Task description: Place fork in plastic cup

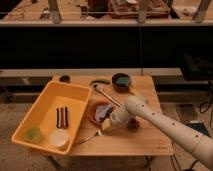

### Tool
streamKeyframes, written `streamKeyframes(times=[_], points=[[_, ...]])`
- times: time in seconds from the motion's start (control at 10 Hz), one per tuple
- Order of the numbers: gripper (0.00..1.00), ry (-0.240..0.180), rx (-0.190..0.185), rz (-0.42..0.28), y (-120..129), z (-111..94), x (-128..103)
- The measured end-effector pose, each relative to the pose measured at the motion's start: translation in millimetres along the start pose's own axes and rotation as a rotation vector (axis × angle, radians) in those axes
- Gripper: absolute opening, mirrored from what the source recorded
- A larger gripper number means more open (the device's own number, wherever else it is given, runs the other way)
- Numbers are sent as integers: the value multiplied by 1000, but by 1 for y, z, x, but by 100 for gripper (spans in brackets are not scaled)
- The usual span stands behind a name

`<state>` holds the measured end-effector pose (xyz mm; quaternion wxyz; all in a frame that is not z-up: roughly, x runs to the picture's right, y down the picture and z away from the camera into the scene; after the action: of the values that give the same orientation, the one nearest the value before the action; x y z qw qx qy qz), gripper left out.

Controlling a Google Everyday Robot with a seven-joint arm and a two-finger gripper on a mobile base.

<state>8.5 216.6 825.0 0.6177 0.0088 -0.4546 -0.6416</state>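
The fork (89,137) is small and silver and lies on the wooden table (145,142), just right of the yellow bin's near corner. Its right end reaches up toward my gripper (105,125). The gripper hangs low over the table at the front rim of the brown bowl (99,111), on a white arm coming in from the lower right. The plastic cup (33,133) is translucent yellowish-green and stands in the near left corner of the yellow bin (47,95), well left of the gripper.
A pale cream cup (59,138) and a dark ridged item (61,116) are also in the bin. A larger long-handled utensil (106,94), a dark bowl with green contents (121,80), a green item (100,81) and a dark disc (64,78) sit toward the table's back.
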Motion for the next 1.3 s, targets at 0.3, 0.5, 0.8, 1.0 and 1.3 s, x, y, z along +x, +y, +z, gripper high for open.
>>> streamKeyframes(times=[0.3, 0.5, 0.8, 1.0, 1.3], points=[[0, 8, -11, 4, 0, 0, 0], [0, 20, 17, 23, -1, -6, -1], [0, 40, 165, 36, -9, -56, -11], [0, 60, 211, 46, -9, -109, -19], [0, 118, 273, 62, -13, -205, -21]])
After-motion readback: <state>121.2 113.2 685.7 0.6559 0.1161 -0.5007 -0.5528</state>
